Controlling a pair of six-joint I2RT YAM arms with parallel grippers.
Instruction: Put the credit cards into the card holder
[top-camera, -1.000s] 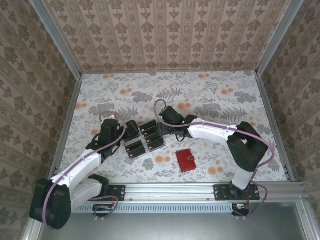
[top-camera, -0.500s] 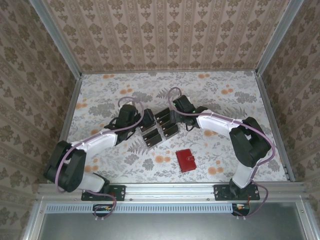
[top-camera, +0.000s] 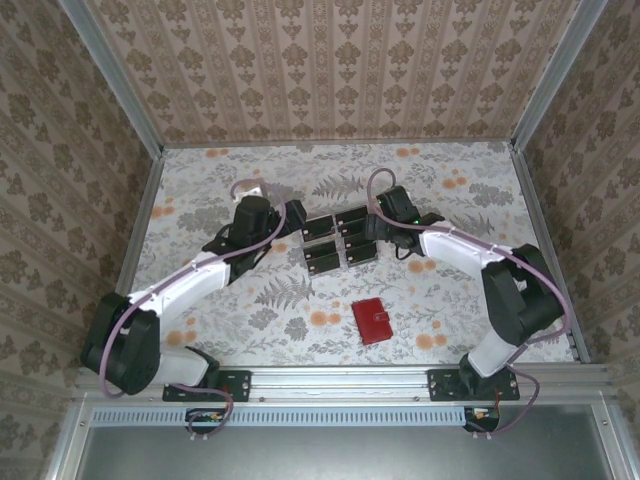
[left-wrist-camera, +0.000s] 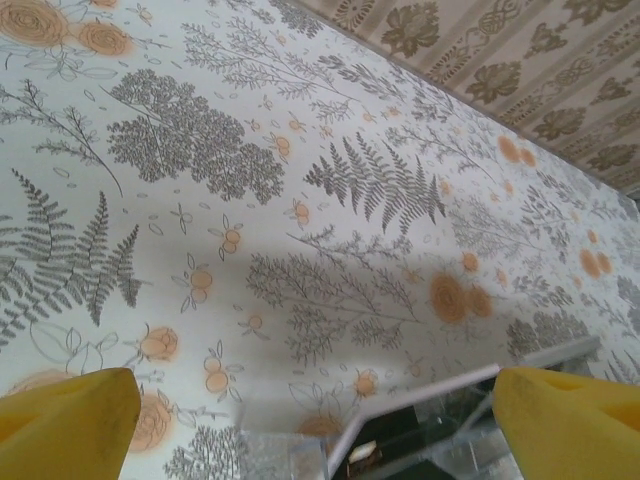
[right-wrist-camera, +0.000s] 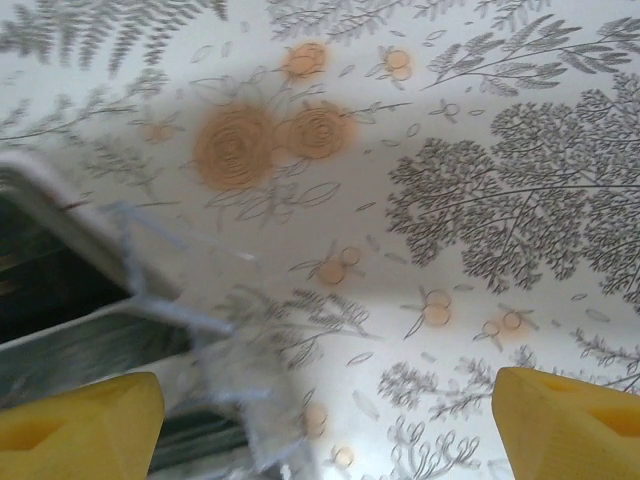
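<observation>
Several black credit cards (top-camera: 322, 258) lie in a clear compartment tray (top-camera: 337, 240) at mid-table. My left gripper (top-camera: 297, 222) is against the tray's left side and my right gripper (top-camera: 372, 228) against its right side. Both are open, with nothing clamped between their fingers. In the left wrist view the tray's white rim (left-wrist-camera: 430, 395) and a dark card (left-wrist-camera: 400, 428) sit low between the yellow fingertips (left-wrist-camera: 60, 420) of the left gripper (left-wrist-camera: 315, 425). In the right wrist view the tray's clear wall (right-wrist-camera: 150, 300) lies by the left fingertip (right-wrist-camera: 75, 425) of the right gripper (right-wrist-camera: 325, 425). The red card holder (top-camera: 372, 320) lies closed near the front edge.
The floral tabletop (top-camera: 450, 190) is boxed in by patterned walls at the back and both sides, with an aluminium rail (top-camera: 340, 380) along the near edge. The card holder lies well in front of the tray, apart from both arms.
Both arms have reached farther out, and the tray of cards between them has slid away from the front-left toward the table's middle, turning as it went. The card holder has not moved.
</observation>
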